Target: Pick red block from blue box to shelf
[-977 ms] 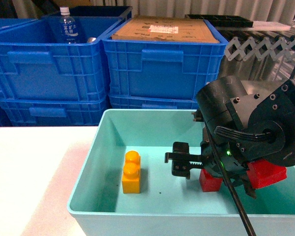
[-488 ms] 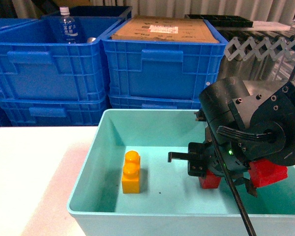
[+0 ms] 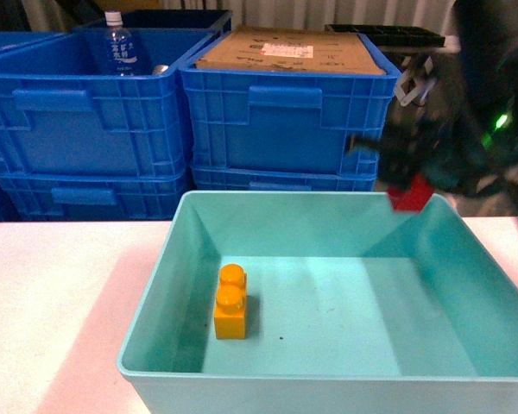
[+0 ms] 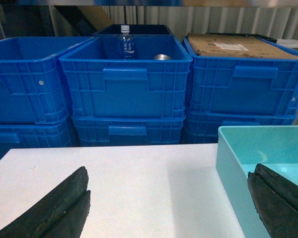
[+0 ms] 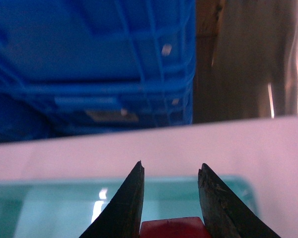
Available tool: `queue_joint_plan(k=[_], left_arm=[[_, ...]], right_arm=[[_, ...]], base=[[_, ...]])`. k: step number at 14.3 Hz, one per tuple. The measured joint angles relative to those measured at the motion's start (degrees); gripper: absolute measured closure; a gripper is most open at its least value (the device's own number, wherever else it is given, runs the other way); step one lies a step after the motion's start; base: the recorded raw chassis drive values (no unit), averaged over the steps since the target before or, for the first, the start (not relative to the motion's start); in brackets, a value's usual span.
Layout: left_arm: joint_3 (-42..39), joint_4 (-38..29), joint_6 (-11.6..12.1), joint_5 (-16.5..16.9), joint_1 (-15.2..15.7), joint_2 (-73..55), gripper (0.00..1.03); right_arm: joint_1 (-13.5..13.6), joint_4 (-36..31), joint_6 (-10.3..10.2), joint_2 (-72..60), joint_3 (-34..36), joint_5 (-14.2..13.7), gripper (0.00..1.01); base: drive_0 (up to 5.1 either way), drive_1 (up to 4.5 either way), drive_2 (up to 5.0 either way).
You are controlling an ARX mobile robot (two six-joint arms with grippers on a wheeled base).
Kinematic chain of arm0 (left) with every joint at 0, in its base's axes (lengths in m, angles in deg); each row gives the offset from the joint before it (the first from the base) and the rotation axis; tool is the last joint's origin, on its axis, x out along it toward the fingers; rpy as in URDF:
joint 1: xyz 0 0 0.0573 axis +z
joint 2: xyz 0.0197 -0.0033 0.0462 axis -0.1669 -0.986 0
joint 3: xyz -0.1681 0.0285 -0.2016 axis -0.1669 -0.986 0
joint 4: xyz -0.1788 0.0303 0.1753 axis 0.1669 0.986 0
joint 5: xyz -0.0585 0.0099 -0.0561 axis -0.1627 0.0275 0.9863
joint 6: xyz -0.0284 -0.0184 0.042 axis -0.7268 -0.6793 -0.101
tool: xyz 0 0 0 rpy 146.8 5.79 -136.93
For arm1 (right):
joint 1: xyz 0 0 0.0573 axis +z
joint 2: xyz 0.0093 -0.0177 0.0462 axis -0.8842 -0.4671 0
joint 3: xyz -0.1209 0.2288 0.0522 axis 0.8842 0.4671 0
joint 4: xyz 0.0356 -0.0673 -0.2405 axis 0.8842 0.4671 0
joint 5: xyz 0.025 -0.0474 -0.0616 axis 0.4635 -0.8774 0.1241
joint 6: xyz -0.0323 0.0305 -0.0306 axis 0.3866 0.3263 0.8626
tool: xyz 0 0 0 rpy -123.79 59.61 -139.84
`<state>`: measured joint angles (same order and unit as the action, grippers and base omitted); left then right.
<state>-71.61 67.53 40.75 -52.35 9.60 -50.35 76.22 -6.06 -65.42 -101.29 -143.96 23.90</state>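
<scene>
Right jaws (image 5: 170,171) clamping red block (image 5: 174,228), raised over blue box (image 3: 242,379)

No readable text: water bottle (image 3: 117,45) label and cardboard (image 3: 287,53) sticker illegible.

Warehouse-like storeroom: stacked blue crates (image 4: 124,94), a cardboard sheet (image 3: 287,53), white worktable (image 4: 124,183).

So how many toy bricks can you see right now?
2: an orange-yellow brick standing inside the blue box, and a red block held by the right gripper above the box's far right corner.
</scene>
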Motion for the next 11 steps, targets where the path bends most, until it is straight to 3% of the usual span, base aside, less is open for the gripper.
queue_joint_plan(k=[3, 5, 8, 9, 11], left_arm=[[0.0, 0.0, 0.0, 0.02, 0.0, 0.0, 0.05], [0.0, 0.0, 0.0, 0.0, 0.0, 0.0, 0.05], [0.0, 0.0, 0.0, 0.02, 0.0, 0.0, 0.05], [0.0, 0.0, 0.0, 0.02, 0.0, 0.0, 0.05], [0.0, 0.0, 0.0, 0.02, 0.0, 0.0, 0.05]], right_arm=[[-2.6, -5.51, 1.22, 10.49, 5.9, -2.03, 0.74], [-0.76, -10.62, 2.49, 15.82, 14.78, -6.08, 0.74], [3.74, -12.46, 1.05, 26.4, 28.61, -11.93, 0.74], [5.16, -13.16, 0.48, 28.0, 31.85, -13.18, 0.74], [5.86, -15.89, -0.04, 24.68, 33.33, -12.48, 0.74]], base=[[0.0, 0.0, 0.0], [0.0, 0.0, 0.0], [0.0, 0.0, 0.0], [0.0, 0.0, 0.0], [0.0, 0.0, 0.0]])
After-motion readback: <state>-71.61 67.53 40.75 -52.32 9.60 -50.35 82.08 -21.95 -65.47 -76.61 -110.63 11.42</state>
